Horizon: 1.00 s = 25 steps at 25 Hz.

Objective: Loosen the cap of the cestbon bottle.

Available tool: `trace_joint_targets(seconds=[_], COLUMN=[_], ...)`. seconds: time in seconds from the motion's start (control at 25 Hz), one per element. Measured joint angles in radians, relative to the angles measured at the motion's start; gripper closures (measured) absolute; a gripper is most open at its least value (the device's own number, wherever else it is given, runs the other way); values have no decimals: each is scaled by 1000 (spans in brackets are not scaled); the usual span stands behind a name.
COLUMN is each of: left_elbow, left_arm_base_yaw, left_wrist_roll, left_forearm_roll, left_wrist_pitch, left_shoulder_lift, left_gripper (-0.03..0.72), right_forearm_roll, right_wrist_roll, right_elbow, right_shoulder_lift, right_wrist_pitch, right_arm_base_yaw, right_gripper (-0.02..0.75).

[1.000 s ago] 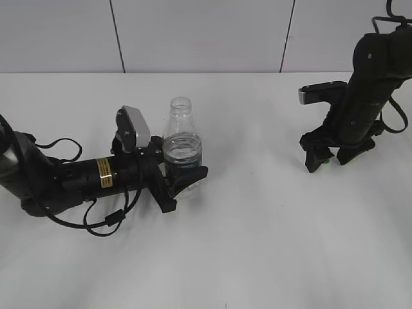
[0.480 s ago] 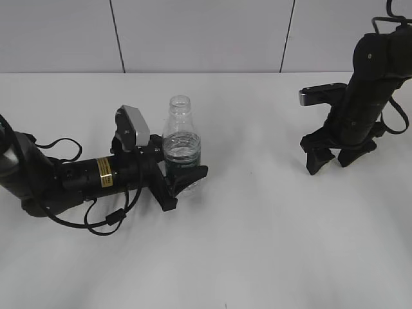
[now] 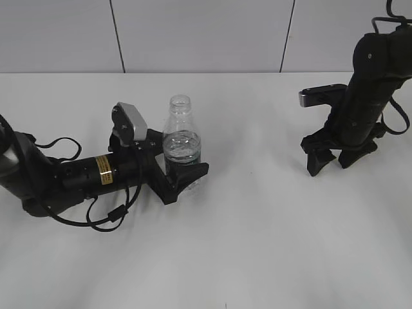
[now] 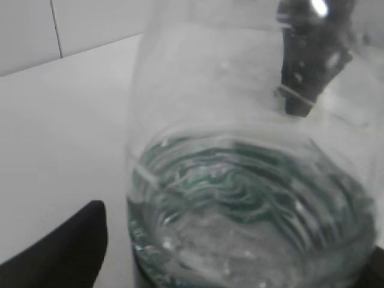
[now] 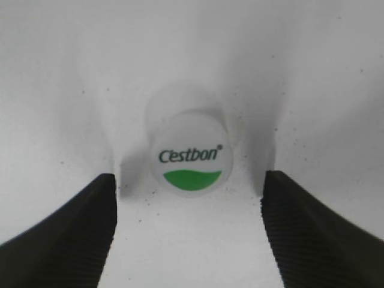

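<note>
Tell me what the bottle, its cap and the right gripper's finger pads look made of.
Cestbon bottle: clear glossy plastic, probably; water shows through.
Cap: white matte plastic, it seems, with green print.
Right gripper pads: black, finely ribbed, likely rubber or textured plastic.

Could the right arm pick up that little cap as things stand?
Probably yes. The cap lies alone on the table right below the right tool, between its open jaws, with nothing in the way.

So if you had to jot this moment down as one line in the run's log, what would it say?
cap: off, on table between open right claw | cestbon bottle: upright, neck open | left claw: around bottle's lower body, grip unclear
</note>
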<state>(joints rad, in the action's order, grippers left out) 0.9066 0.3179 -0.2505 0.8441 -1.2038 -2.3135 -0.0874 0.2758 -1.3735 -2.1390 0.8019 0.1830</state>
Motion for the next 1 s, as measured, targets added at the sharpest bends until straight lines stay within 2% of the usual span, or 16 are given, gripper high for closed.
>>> trace_joint_targets(seconds=[0.32, 1.0], left_elbow=[0, 0], left_arm_base_yaw=[0, 0], left_wrist_roll=[-39, -137], left_forearm_roll=[18, 22], left_wrist_pitch=[1, -2], left_shoulder_lift=[41, 303], left_gripper=[122, 119], right_forearm_roll=[0, 4], right_wrist_roll=[1, 5], right_elbow=[0, 0], right_shoulder_lift=[0, 0], right_wrist_pitch=[0, 2], right_arm_base_yaw=[0, -1], right_gripper=[168, 169])
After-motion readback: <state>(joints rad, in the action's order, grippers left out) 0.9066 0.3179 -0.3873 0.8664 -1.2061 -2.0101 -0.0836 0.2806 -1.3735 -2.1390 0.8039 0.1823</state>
